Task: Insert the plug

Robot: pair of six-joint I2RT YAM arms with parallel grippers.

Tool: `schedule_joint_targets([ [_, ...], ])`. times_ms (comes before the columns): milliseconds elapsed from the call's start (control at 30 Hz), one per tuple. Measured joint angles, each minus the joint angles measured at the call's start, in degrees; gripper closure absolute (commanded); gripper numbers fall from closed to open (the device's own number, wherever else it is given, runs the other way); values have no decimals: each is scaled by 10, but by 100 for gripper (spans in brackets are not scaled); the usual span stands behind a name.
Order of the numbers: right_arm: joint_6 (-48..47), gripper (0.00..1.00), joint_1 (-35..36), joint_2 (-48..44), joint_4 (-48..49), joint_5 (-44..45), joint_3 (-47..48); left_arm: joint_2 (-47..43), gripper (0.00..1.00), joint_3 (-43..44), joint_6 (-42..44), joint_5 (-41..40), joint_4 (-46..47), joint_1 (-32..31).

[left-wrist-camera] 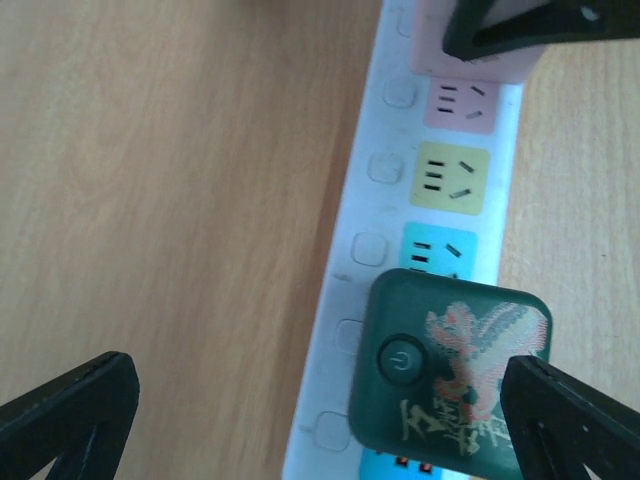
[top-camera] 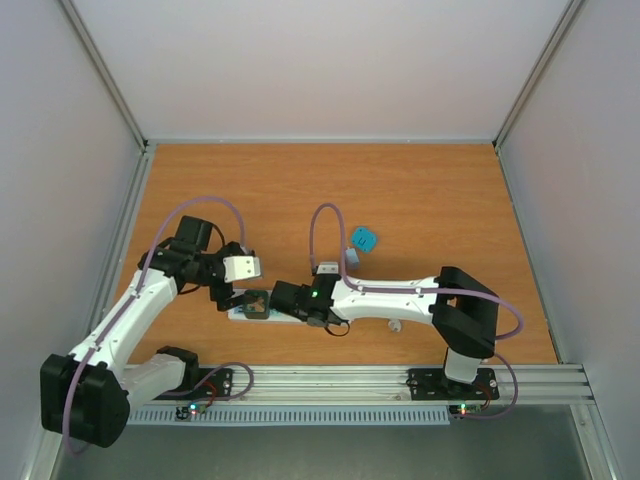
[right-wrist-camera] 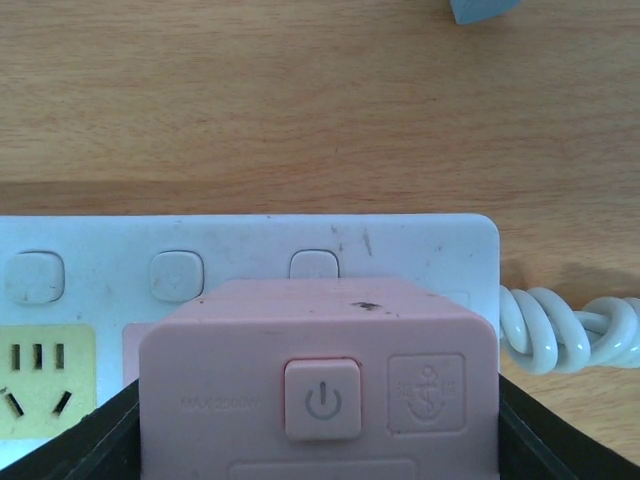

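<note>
The left fingers (left-wrist-camera: 75, 410) stand wide open. One tip hangs over bare table (left-wrist-camera: 150, 200) on the outer side, and the other tip is at the far corner of the green plug (left-wrist-camera: 450, 365); I cannot tell whether it touches. The green plug, the task's thing as I judge it, lies between these fingers, close against the right-hand one. It sits on the power strip (left-wrist-camera: 345, 240) over a socket, just short of the teal one. It looks slightly turned against the strip's edge, and whether its pins are fully home is hidden.

Beyond the left fingertips the yellow socket and a pink one are free, and then comes the pink plug (right-wrist-camera: 320, 390). The right fingers (right-wrist-camera: 60, 450) are opening at both its flanks, so they straddle it without gripping it. Outside the right fingers a coiled white cable (right-wrist-camera: 565, 330) leaves the strip's end, and a blue plug-like piece (top-camera: 362, 238) lies well apart.

What could go wrong:
- **Snagged corner:** if the finger tip at the green plug's corner drags as the arm lifts, it could tip or pull out a half-seated plug.
- **Skewed push:** pressing down on the turned plug could jam its pins.
- **Moving right arm:** any sideways move by the right arm could shift the strip or unseat the pink plug.
</note>
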Motion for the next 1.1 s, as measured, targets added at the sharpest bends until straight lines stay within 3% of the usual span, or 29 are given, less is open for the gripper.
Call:
schedule_joint_targets([
  [100,1,3,0,5,-22,-3,25,0,0,22,-2,2,-5,11],
  [133,3,2,0,8,-25,-10,33,2,0,30,-3,2,-7,14],
  [433,-16,1,-8,-10,-43,0,155,11,0,79,-13,4,-28,28],
  [667,-32,2,-92,-69,1,23,63,11,0,80,-16,3,-45,29],
  [900,-64,16,-183,-40,54,57,-8,4,0,80,-16,4,-60,30],
  [1100,-104,20,-214,4,121,68,-26,-11,0,80,-20,3,-70,30],
])
